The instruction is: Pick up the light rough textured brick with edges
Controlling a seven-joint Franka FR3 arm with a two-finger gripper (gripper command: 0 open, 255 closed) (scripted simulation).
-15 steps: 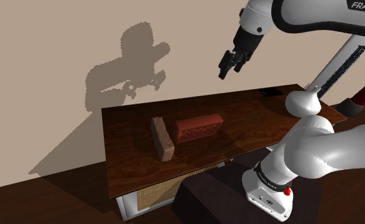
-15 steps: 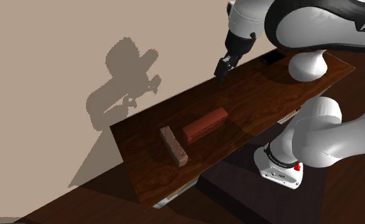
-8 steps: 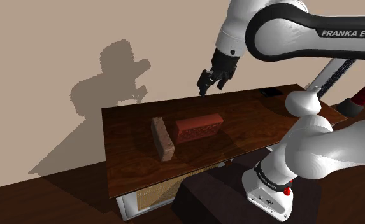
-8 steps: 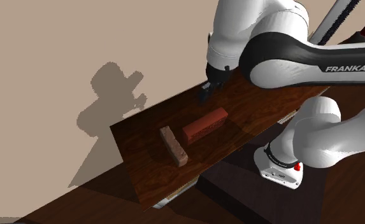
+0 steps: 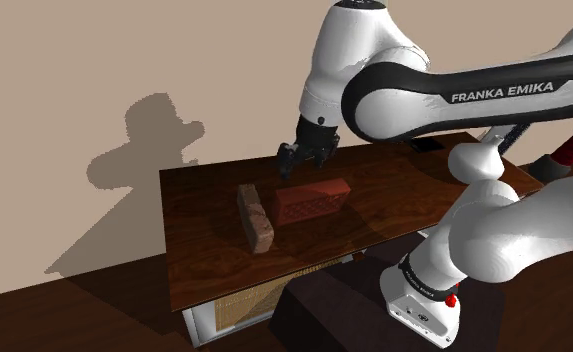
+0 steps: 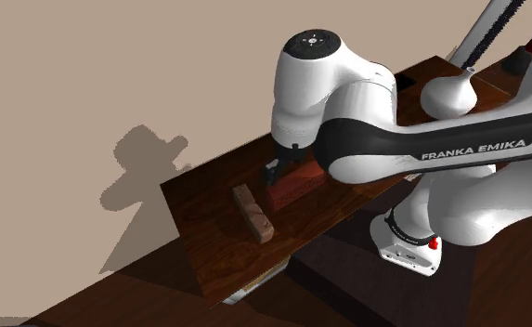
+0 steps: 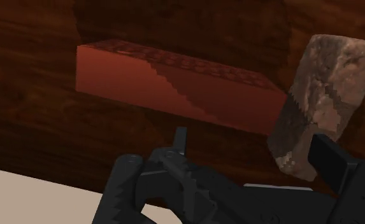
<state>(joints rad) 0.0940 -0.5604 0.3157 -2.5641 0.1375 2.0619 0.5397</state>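
**Desk:** Any writing to be read?

**Photographer:** "FRANKA EMIKA", in white capitals on the dark band of the arm (image 5: 501, 93), readable in both the shoulder view and the second exterior view. Neither brick carries a mark.

**Desk:** And the gripper?

**Photographer:** The black gripper (image 5: 296, 160) hangs low over the dark wooden table (image 5: 204, 275), above the wall-side edge of the red brick (image 5: 312, 201). In the wrist view its fingers (image 7: 330, 162) stand apart with nothing clasped between them. I cannot tell if one of them grazes anything.

**Desk:** Where is the brick it is after?

**Photographer:** The pale brick (image 5: 255, 217), tan and rough-faced with worn edges, lies flat on the table just beside the red one, on the shoulder view's left and set at an angle to it. In the wrist view its mottled end (image 7: 321, 102) sits close by one finger, next to the red brick's end.
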